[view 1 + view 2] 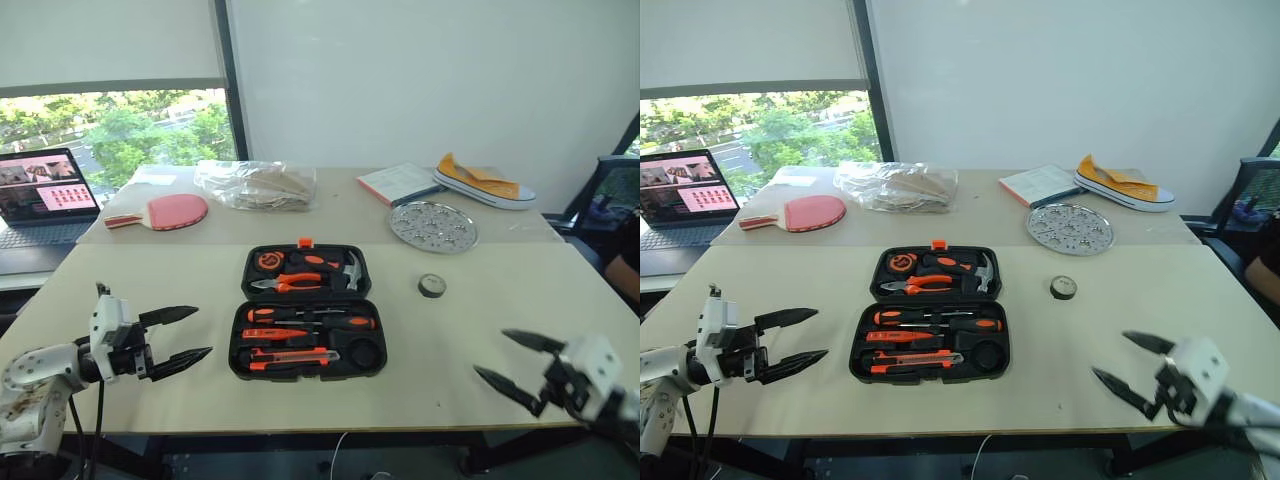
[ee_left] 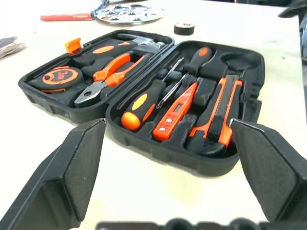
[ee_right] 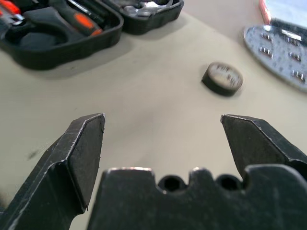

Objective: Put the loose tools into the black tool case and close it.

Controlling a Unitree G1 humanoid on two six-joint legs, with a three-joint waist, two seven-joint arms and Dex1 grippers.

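On either side of the open black tool case (image 1: 305,312), left claw (image 1: 186,338) and right claw (image 1: 513,360) gape wide, holding nothing.

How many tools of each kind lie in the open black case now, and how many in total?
Screwdrivers: 2
Orange pen-shaped tester: 1
Utility knife: 1
Pliers: 1
Hammer: 1
Tape measure: 1
Total: 7

Screwdrivers (image 1: 310,321) in tool case (image 1: 305,312); tape roll (image 1: 431,286) right.
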